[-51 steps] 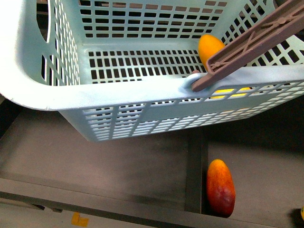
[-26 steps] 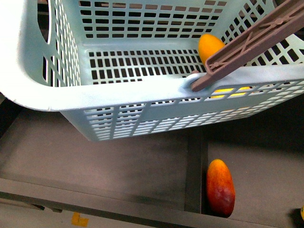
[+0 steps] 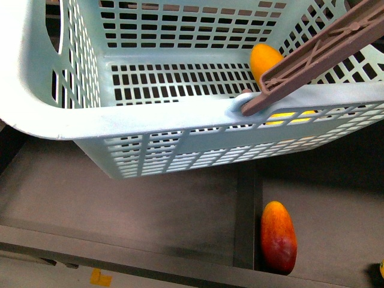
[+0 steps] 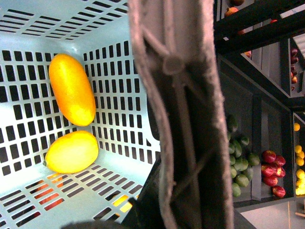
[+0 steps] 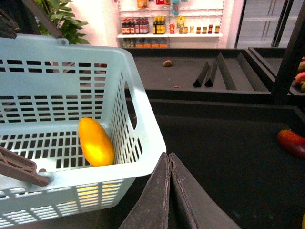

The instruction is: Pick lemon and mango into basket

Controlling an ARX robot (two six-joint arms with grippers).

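The pale turquoise basket hangs above the dark display bins and fills the upper front view. Inside it lie the yellow-orange mango and, beside it, the bright yellow lemon. The front view shows the mango against the far right wall and the lemon only through the slots. My left gripper is shut on the basket's brown handle. My right gripper is shut and empty, just outside the basket's rim, near the mango.
A bigger red-and-orange fruit lies in the bin below the basket, right of a divider. Green fruits and red apples fill lower shelves. Upright dividers stand in a far bin.
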